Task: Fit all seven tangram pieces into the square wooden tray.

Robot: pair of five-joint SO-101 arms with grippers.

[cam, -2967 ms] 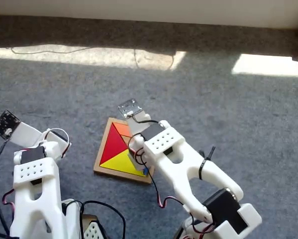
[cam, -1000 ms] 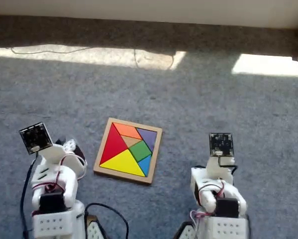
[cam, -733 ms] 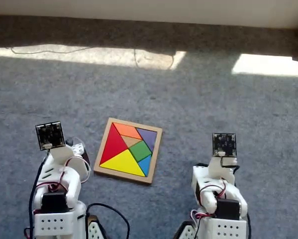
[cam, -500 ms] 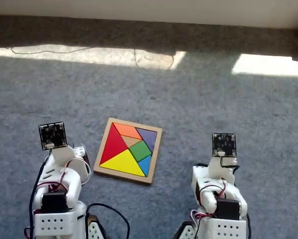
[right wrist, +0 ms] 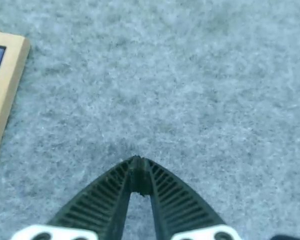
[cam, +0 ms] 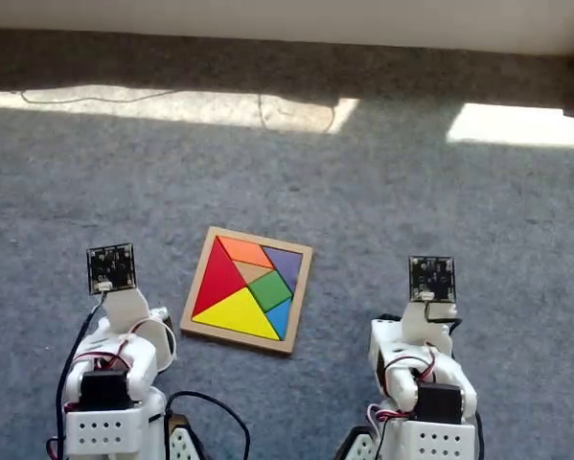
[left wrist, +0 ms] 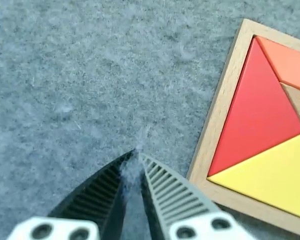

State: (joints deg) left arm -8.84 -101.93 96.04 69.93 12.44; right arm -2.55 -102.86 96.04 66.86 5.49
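The square wooden tray [cam: 304, 257] lies on the carpet between the two arms, with several coloured tangram pieces lying flat inside it: a red triangle [cam: 215, 283], a yellow triangle [cam: 237, 314], an orange piece [cam: 246, 252], a purple piece [cam: 285, 262], a green square [cam: 270, 289] and a blue triangle [cam: 280, 316]. My left gripper [left wrist: 138, 154] is shut on nothing, over bare carpet just beside the tray's edge [left wrist: 220, 130]. My right gripper [right wrist: 138, 160] is also shut and empty, over carpet well away from the tray's edge [right wrist: 7, 95].
The left arm [cam: 109, 369] and right arm [cam: 421, 374] are folded back near the front edge. Grey carpet surrounds the tray. A thin cable [cam: 124, 96] lies in a sunlit strip at the back.
The right arm, over the tray three seconds ago, has pulled back to the front right. The left arm's wrist has swung toward the tray over the last second.
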